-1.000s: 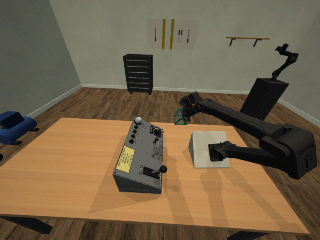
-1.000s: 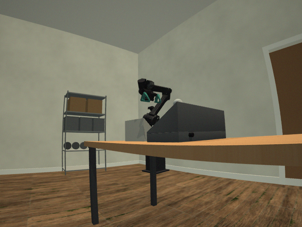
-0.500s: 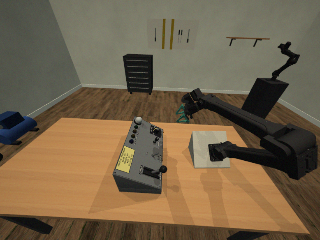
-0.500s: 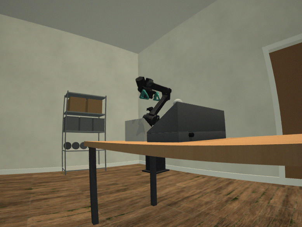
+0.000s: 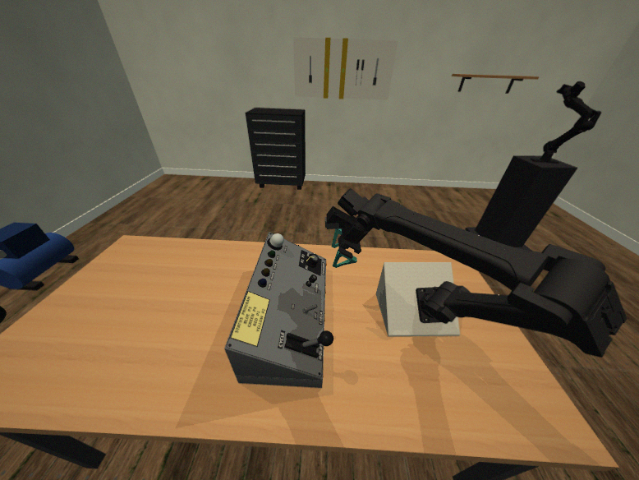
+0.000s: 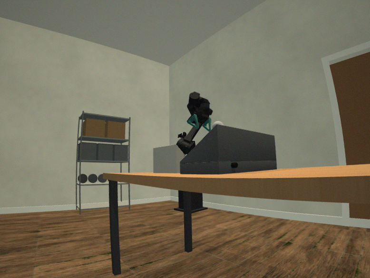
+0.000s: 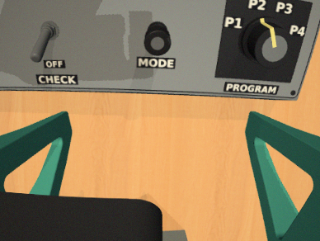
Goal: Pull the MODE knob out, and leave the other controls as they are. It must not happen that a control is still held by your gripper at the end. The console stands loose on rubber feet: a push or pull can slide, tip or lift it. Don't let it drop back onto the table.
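While the wrist view shows "MODE" lettering (image 7: 156,63), exterior doesn't.

Claw (image 5: 335,255) (image 6: 203,129) (image 7: 159,115) lower than in the earlier frames and shifted toward the console (image 5: 291,271) (image 6: 245,146) (image 7: 96,54), which now sits nearer ahead of its fingertips.
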Motion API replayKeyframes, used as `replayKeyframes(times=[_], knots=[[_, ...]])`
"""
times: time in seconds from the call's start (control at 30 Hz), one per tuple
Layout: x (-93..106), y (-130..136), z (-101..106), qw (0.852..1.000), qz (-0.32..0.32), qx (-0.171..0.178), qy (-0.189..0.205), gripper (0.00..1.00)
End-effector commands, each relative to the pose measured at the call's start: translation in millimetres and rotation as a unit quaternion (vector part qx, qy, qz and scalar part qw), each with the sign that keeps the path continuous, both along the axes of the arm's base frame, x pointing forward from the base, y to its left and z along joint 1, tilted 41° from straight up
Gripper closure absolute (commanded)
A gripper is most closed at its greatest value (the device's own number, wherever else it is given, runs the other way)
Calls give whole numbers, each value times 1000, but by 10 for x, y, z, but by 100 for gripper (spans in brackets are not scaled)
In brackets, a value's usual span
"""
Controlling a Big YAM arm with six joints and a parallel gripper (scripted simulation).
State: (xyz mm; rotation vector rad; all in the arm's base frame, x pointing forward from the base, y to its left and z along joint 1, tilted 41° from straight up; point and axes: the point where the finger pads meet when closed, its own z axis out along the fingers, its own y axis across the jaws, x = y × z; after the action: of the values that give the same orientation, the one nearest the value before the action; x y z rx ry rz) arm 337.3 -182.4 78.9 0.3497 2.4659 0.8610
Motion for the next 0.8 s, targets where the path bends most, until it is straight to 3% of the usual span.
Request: replayKeyframes(times=[0.0, 0.07, 0.13, 0.27, 0.3, 0.77], knots=[[257, -152, 169, 1000, -3, 0, 9, 0], [194, -264, 169, 1000, -19, 1, 9, 0], [84, -142, 51, 999, -19, 15, 22, 0], [89, -144, 89, 1000, -19, 12, 18, 0], [128, -83, 122, 1000, -9, 8, 15, 30], [138, -68, 120, 1000, -7, 8, 15, 30]])
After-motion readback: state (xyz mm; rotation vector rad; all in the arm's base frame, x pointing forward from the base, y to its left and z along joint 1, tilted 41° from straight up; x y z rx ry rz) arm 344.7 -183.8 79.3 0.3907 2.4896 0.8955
